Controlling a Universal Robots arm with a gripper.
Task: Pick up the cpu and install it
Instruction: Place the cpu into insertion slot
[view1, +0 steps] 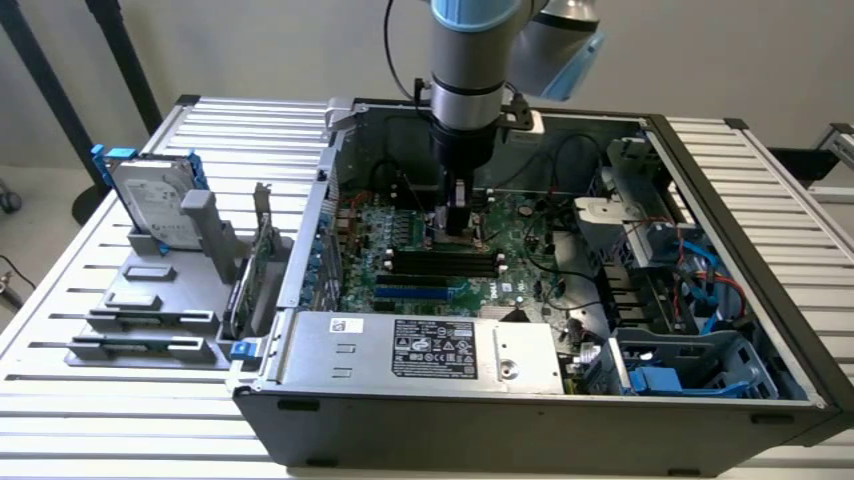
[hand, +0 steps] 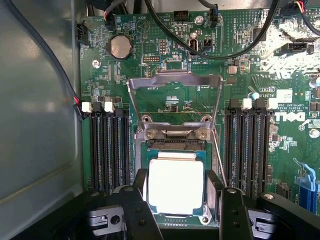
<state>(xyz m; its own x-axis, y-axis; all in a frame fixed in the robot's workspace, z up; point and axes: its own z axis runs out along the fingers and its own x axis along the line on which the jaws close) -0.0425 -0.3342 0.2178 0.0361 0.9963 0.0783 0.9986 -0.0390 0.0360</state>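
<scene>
The claw (hand: 177, 176) is down inside the case (view1: 534, 425), low over the board (hand: 165, 50). Its fingers (hand: 139, 200) are clamped on the cpu (hand: 176, 186), one against each of two opposite edges. The cpu lies flat between them, shiny top up, directly over the socket (hand: 175, 145). Whether it is fully seated cannot be told. Just beyond the claw's tips the socket's metal plate (hand: 175, 80) stands flipped open. Black memory slots (hand: 107, 150) flank the claw on both sides. Farther beyond the plate sits a coin cell (hand: 120, 46). In the exterior view a drive (view1: 154, 195) stands outside the case, well away from the claw (view1: 461, 225).
</scene>
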